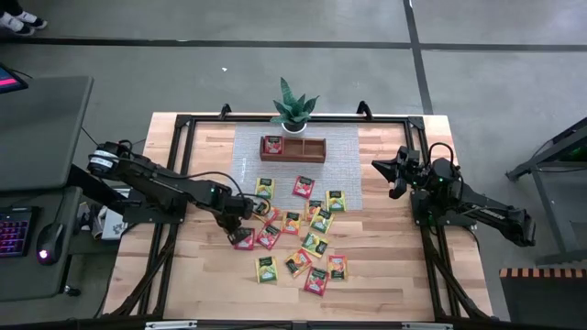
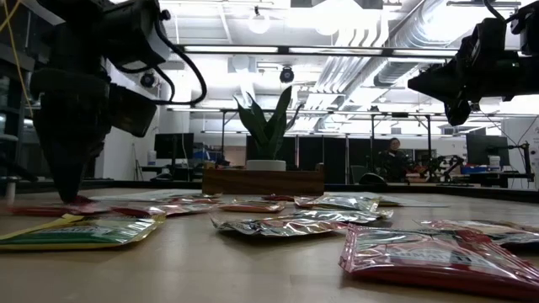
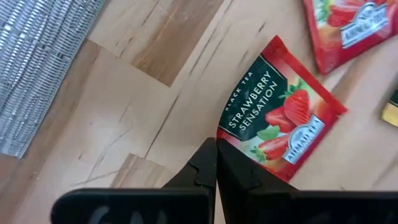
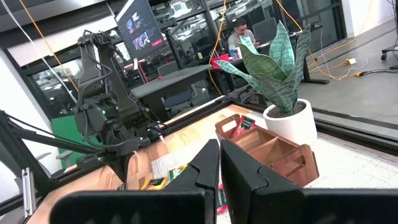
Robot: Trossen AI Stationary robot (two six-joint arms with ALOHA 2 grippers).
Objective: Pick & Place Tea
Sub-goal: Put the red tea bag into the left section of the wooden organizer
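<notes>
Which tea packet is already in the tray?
The red packet standing in the wooden tray's left section; all the others lie loose on the table, except a red one held in the left claw.

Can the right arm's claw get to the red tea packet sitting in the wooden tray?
Probably yes. The right claw hangs shut above the table beside the wooden tray, and nothing lies between it and the red packet.

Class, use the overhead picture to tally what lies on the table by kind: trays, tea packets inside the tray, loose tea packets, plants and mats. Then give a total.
Wooden tray: 1
Tea packets inside it: 1
Loose tea packets: 14, roughly, since several overlap
Potted plant: 1
Grey mat: 1
Total: 18, roughly
</notes>
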